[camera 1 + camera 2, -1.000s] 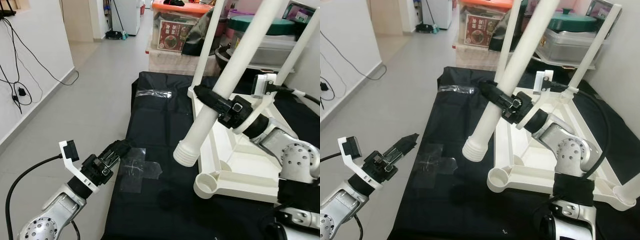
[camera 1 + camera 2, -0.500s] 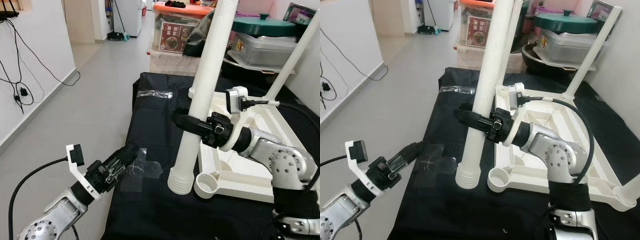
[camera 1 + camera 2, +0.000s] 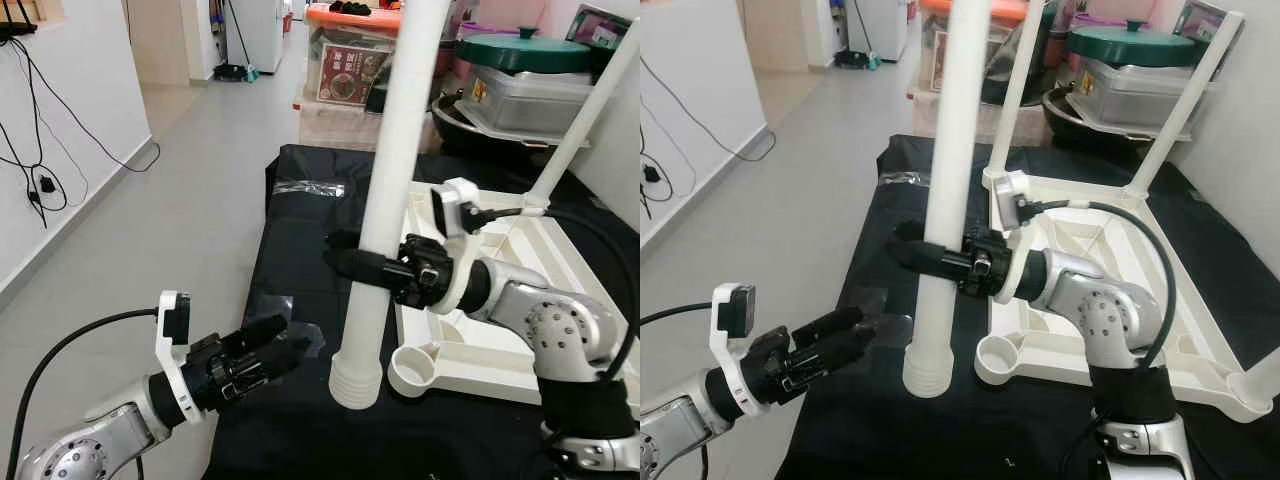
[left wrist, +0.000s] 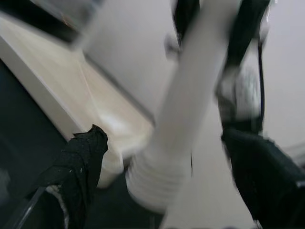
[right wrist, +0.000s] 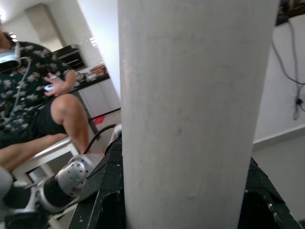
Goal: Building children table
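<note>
1. Your right gripper [image 3: 362,266] is clamped around the loose white table leg [image 3: 385,200], gripping it partway up the shaft, so the leg stands almost upright with its ribbed threaded end [image 3: 353,382] pointing down, near the black mat [image 3: 300,230].
2. The relation that matters: the empty round socket [image 3: 411,370] at the near corner of the upturned white tabletop [image 3: 520,340] sits just beside that ribbed end, toward your right side. The leg's long axis looks close to plumb already, so it likely needs a short sideways shift over the socket.
3. Your left gripper [image 3: 268,345] hovers low over the mat with fingers parted, holding nothing, close to the ribbed end on its other side.
4. Two fitted legs [image 3: 1180,95] rise from the far corners, well apart from the socket.
5. Behind stand storage boxes [image 3: 355,65] and a green-lidded pot [image 3: 520,52]; nothing blocks the socket.
</note>
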Robot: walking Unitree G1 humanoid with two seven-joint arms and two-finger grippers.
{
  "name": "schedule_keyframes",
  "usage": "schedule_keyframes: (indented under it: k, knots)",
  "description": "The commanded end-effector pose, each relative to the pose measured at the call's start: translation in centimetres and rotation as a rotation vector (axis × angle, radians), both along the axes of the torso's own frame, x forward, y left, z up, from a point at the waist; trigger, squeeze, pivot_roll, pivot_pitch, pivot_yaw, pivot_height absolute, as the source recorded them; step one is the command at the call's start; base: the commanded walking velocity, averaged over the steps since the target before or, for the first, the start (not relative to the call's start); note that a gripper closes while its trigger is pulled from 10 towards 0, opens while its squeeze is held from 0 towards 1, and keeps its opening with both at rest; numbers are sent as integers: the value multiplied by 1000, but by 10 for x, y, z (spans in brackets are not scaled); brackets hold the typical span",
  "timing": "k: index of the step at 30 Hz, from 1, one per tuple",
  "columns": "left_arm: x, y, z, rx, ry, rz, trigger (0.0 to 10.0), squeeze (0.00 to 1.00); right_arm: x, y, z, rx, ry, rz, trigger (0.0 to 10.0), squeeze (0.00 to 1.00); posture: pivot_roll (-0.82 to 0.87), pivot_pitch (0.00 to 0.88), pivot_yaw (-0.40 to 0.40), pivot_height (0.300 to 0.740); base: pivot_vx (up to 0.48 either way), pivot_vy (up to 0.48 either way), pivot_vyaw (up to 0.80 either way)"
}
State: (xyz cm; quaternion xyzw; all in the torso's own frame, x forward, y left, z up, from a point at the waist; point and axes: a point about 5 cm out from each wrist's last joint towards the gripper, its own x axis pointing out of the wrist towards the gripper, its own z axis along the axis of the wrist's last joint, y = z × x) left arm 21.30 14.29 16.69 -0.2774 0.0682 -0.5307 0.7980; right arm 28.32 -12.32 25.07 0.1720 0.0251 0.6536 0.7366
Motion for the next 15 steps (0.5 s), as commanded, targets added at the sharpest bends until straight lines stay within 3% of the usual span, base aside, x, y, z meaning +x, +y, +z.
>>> schedule_keyframes:
  k: [1, 2, 8, 10, 15]
  knots:
    - [-3, -5, -3, 69, -16, -73, 10000, 0, -3, 10, 6, 1, -40, 52, 0, 0, -24, 0, -74, 740, 0, 0, 0]
    - [-2, -7, -5, 125, -39, -110, 10000, 0, -4, 18, 8, 1, -49, 81, 0, 0, -25, 0, -74, 740, 0, 0, 0]
    - [2, -10, 0, 167, -76, -156, 10000, 0, -8, 34, 10, 0, -56, 146, 0, 0, -22, 0, -70, 740, 0, 0, 0]
    - [9, -12, 0, 181, -92, -152, 10000, 0, -13, 52, 11, 3, -64, 206, 0, 0, -30, 0, -65, 740, 0, 0, 0]
    - [14, -15, 0, 203, -119, -163, 10000, 0, -17, 69, 13, 16, -69, 250, 0, 0, -28, 0, -66, 740, 0, 0, 0]
